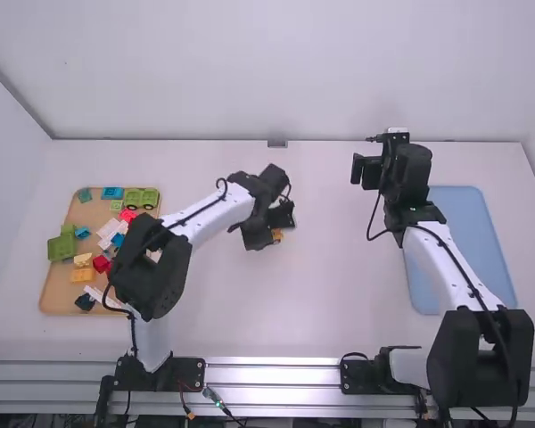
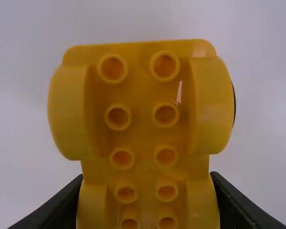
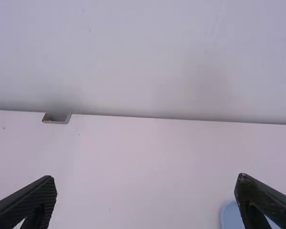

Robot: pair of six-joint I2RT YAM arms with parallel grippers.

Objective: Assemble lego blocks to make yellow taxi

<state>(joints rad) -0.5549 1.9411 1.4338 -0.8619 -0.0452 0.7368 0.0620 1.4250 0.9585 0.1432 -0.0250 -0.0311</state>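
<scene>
Near the middle of the table in the high view, my left gripper (image 1: 283,216) is shut on a yellow wheeled block (image 1: 277,235). In the left wrist view the yellow block (image 2: 139,112) shows its top, with hollow studs and wheels on both sides, and the fingers of my left gripper (image 2: 145,202) press it from either side. My right gripper (image 1: 366,170) is raised above the table's right half, beside the blue tray's far left corner. Its fingers stand wide apart with nothing between them in the right wrist view, where the right gripper (image 3: 147,186) faces the back wall.
At the left, a wooden tray (image 1: 55,300) holds loose blocks, including a green wheeled one (image 1: 142,198), a green block (image 1: 61,246), an orange block (image 1: 82,275) and red, blue and white pieces. A blue tray (image 1: 468,232) lies at the right, partly behind the right arm.
</scene>
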